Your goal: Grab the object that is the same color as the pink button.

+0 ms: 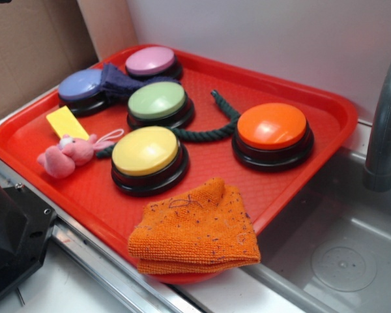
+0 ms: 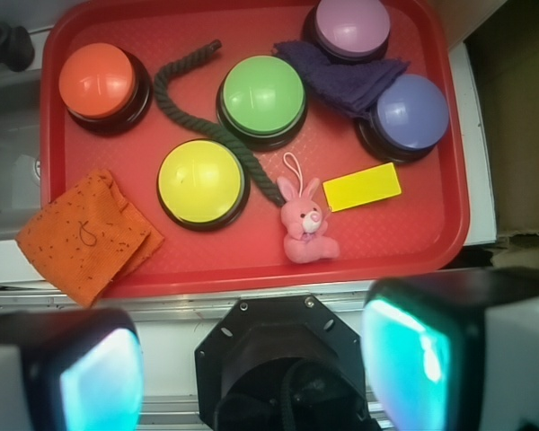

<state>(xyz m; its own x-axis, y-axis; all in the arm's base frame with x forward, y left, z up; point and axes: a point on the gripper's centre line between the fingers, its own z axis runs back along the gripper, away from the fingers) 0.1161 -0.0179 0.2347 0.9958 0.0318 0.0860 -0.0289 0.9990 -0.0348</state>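
Spread wide apart and empty, the gripper (image 2: 251, 359) is seen in the wrist view with its two teal-padded fingers (image 2: 103, 382) at the bottom edge, held high above the near rim of the red plastic tray (image 2: 251, 265). The small pink plush rabbit toy (image 2: 304, 224) is found lying on the tray floor, its thin pale loop string (image 2: 292, 166) pointing toward the green dome button (image 2: 261, 94). It is placed just beside the flat yellow block (image 2: 362, 187) and near the yellow dome button (image 2: 201, 180). The pale pink-lilac dome button (image 2: 348, 25) is set at the far edge, touching a dark purple cloth (image 2: 337, 76).
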